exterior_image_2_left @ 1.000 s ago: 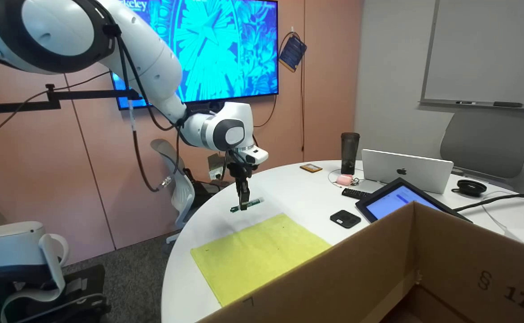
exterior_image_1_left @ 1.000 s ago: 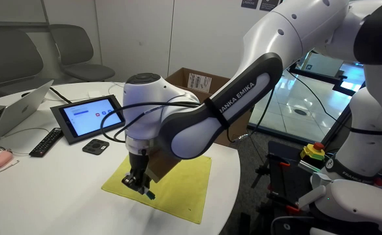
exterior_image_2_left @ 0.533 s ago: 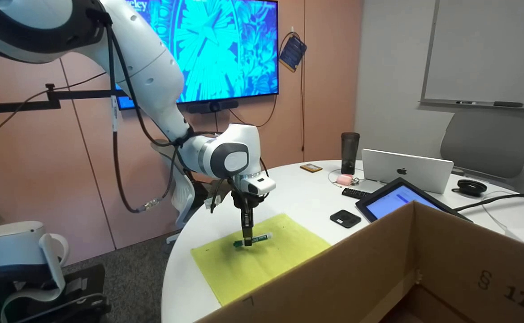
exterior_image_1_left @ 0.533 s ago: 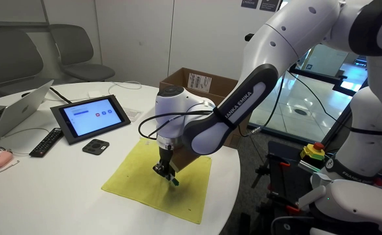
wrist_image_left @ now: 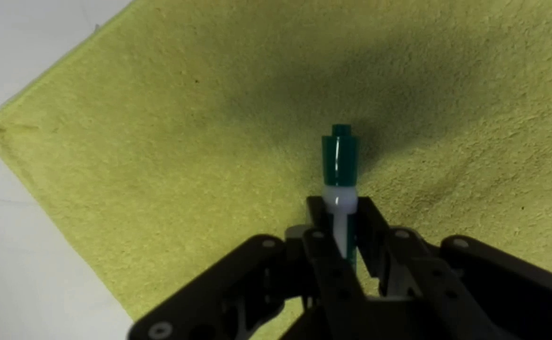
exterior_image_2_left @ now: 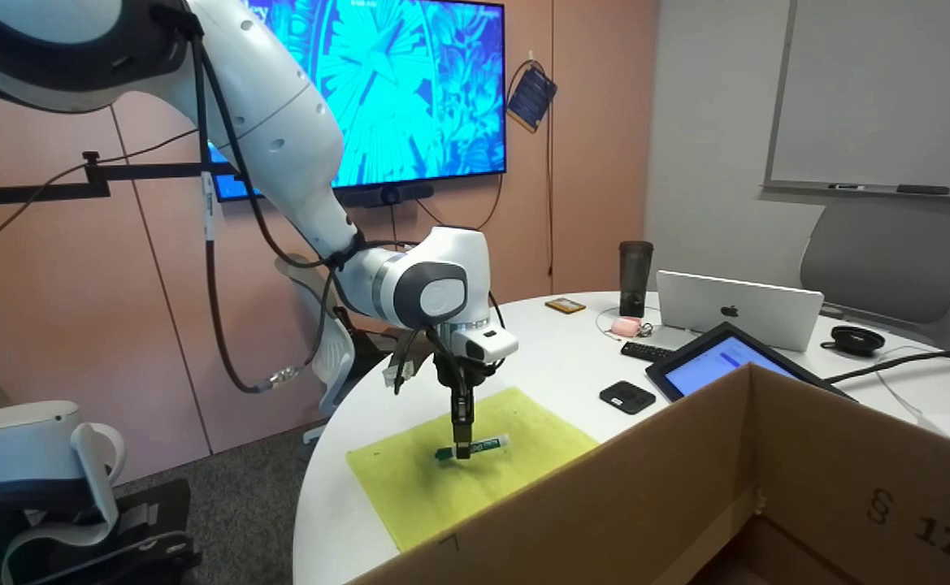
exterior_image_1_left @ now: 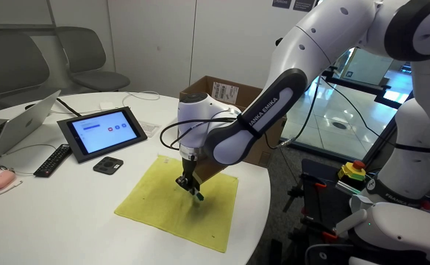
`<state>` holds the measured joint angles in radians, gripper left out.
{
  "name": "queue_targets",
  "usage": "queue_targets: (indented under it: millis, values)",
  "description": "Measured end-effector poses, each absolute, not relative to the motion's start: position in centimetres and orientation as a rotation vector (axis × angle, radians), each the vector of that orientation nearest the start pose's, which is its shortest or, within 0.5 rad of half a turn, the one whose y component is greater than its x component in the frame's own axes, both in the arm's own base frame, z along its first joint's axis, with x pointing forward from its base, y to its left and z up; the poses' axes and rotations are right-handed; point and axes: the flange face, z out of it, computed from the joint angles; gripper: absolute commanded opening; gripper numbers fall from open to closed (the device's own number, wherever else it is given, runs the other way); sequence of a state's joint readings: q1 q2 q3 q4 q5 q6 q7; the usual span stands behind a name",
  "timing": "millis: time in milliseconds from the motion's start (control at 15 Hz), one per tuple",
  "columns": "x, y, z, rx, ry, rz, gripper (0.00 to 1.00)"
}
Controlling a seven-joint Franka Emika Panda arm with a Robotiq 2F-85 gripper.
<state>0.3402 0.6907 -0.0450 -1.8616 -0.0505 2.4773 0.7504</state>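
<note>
A green and white marker [wrist_image_left: 340, 160] lies between the black fingertips of my gripper [wrist_image_left: 339, 208] in the wrist view. The fingers are shut on its white neck and body, and its green cap points away from the gripper. In both exterior views the gripper [exterior_image_2_left: 462, 449] points down and holds the marker [exterior_image_2_left: 489, 444] roughly level over a yellow cloth [exterior_image_2_left: 409, 479]. The marker's green end [exterior_image_1_left: 199, 197] shows beside the gripper [exterior_image_1_left: 192, 189]. A shadow on the cloth suggests the marker is a little above it. The far end of the marker is hidden by the fingers in the wrist view.
The cloth lies on a round white table [exterior_image_1_left: 71, 221]. A tall open cardboard box [exterior_image_2_left: 605, 496] stands close beside the cloth. A black puck-like device [exterior_image_1_left: 108, 165], a remote [exterior_image_1_left: 53, 160], a tablet [exterior_image_1_left: 102, 130], a laptop [exterior_image_2_left: 739, 309] and a dark tumbler [exterior_image_2_left: 635, 278] are also on the table.
The gripper has carried the marker from the cloth's edge to over its middle, lower and nearer the box. In the last half second it has shifted only slightly.
</note>
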Motion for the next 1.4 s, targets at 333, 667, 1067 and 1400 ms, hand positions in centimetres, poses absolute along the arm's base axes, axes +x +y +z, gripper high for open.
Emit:
queue_targets:
  millis: [333,667,1067,1400]
  values:
    - [60.0,17.9,13.7,-3.297,0.488,0.213,0.07]
    - [61.3,18.1,13.0,-3.352,0.408,0.211,0.08]
    - [61.7,18.2,11.4,-3.359,0.401,0.221,0.72]
    - [61.5,18.2,10.9,-3.361,0.401,0.233,1.00]
